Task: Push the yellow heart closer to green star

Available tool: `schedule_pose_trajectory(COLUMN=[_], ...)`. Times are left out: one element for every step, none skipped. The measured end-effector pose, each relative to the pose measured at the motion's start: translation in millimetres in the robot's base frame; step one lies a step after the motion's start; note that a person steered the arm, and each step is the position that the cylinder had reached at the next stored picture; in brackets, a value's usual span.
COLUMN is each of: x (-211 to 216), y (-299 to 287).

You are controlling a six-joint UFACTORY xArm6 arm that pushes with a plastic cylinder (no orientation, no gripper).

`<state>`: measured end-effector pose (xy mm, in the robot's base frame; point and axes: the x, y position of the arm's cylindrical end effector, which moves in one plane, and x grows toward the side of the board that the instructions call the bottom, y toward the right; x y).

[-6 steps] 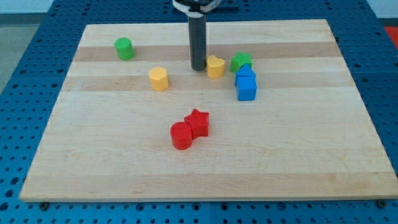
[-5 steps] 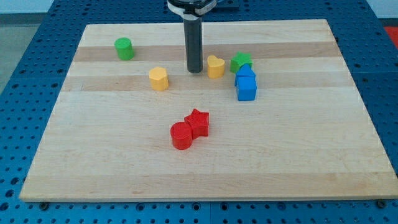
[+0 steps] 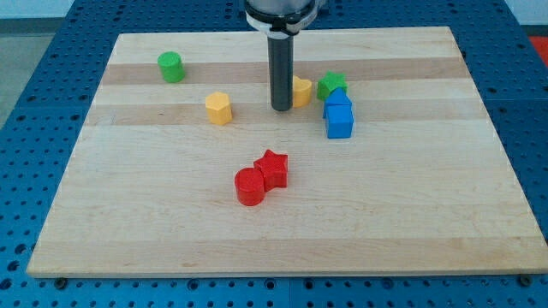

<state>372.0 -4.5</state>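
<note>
The yellow heart (image 3: 301,90) lies near the board's top centre, partly hidden behind my rod. The green star (image 3: 332,85) sits just to its right, a small gap between them. My tip (image 3: 282,108) rests on the board at the heart's lower left edge, close to it or touching it; I cannot tell which.
Two blue blocks (image 3: 338,115) stand one in front of the other, against the green star's lower side. A yellow hexagonal block (image 3: 219,109) lies left of my tip. A green cylinder (image 3: 171,67) is at the top left. A red star (image 3: 273,168) and a red cylinder (image 3: 250,186) touch near the wooden board's (image 3: 428,214) centre.
My tip has moved from the heart's left side, down and to the right, now in front of the heart's left edge. The heart has barely shifted.
</note>
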Motion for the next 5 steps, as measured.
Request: schedule_pose_trajectory(x=[-0.7, -3.6, -3.7, -3.7, -5.2], y=[2.7, 2.7, 2.7, 2.7, 2.7])
